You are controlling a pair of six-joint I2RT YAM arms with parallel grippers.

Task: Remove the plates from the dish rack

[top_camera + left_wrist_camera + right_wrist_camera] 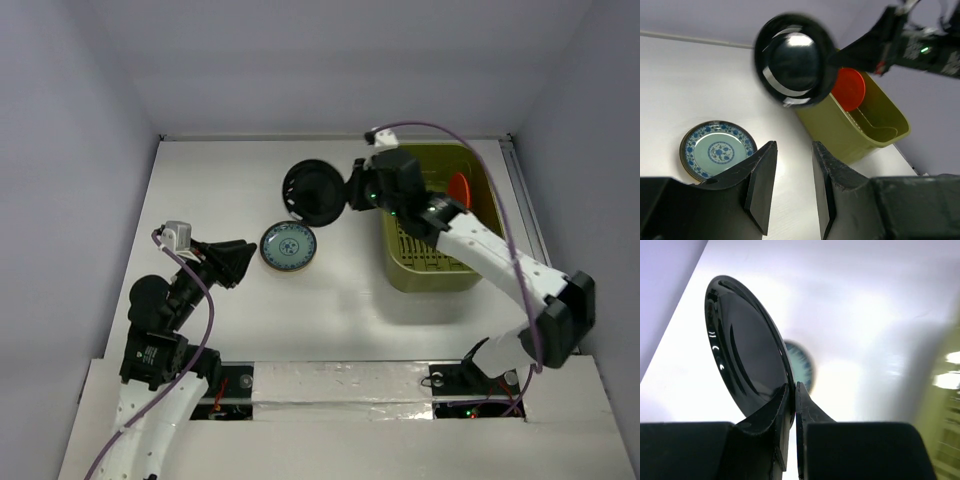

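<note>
My right gripper (352,190) (794,386) is shut on the rim of a glossy black plate (315,192) (792,60) (747,355), held on edge above the table just left of the dish rack. The olive-green dish rack (440,272) (840,135) still has an orange-red plate (459,188) (849,89) standing upright in it. A teal-blue patterned plate (289,246) (717,149) (801,367) lies flat on the table. Right beside it on its left, my left gripper (248,256) (792,150) is open with only bare table between its fingers.
White walls close in the table on the left, back and right. The rack stands close to the right wall. A strip of silver tape (340,380) runs along the near edge between the two arm bases.
</note>
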